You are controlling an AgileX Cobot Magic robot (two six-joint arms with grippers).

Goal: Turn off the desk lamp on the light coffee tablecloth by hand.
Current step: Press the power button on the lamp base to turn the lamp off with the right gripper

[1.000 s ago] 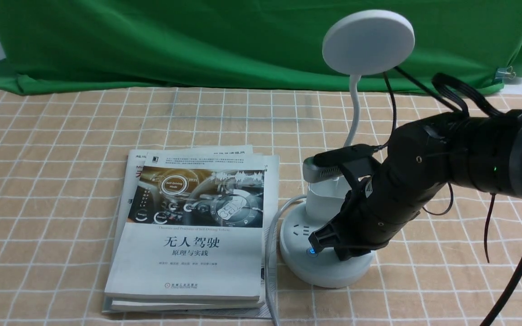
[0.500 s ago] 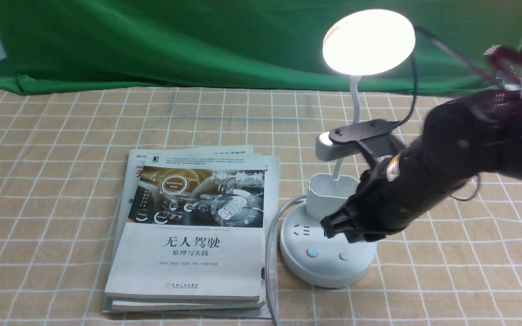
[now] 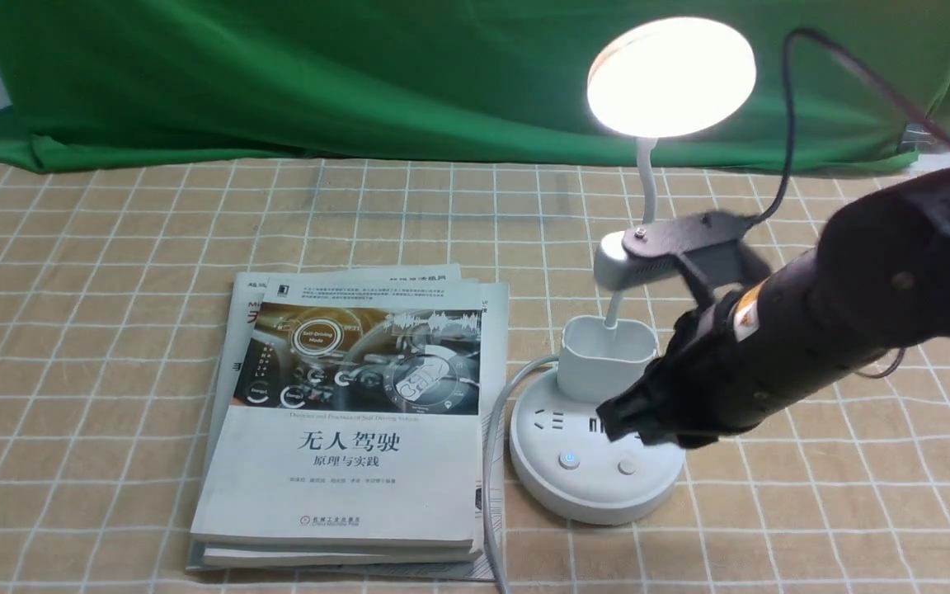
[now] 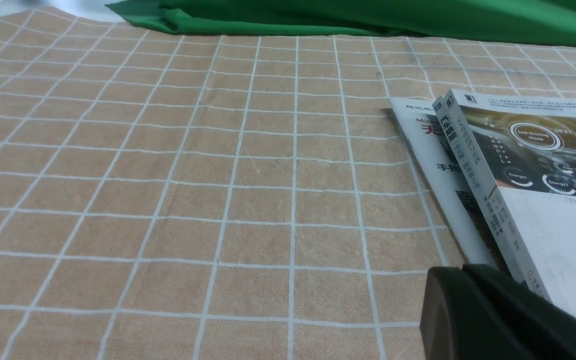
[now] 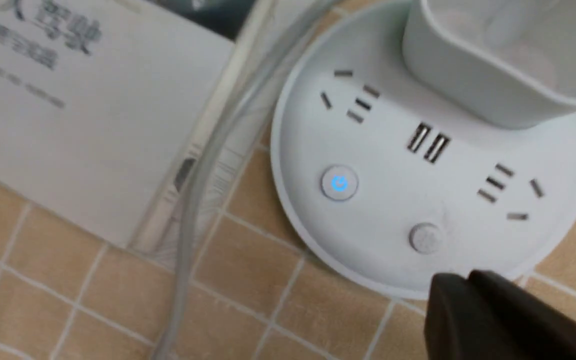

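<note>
Since the frame just before, the right gripper (image 3: 625,425) has drawn a little further toward the tablecloth's right edge, and it now hangs above the lamp's base, apart from the buttons. The bigger change is against the frame one second ago: there the fingertips were down at the base and the disc head was dark, whereas now the disc head (image 3: 673,78) glows bright white. The desk lamp (image 3: 594,487) is therefore lit, the opposite of what the task asks; I judge that another press is needed, probably on the plain button (image 5: 426,238) beside the blue-lit power button (image 5: 339,183), though which one works the light is a guess.

The lamp stands right of the middle of the light coffee tablecloth (image 3: 96,371), just beside the stack of books (image 3: 335,487), which lies nearer the near edge than the far one. Its cup holder (image 3: 603,379) shows no loose item; only the foot of the bendable neck (image 3: 646,181) rises inside it.

The right fingers are pressed together, pinching nothing. The left gripper (image 4: 468,272) also has its fingers together, with nothing between them.
</note>
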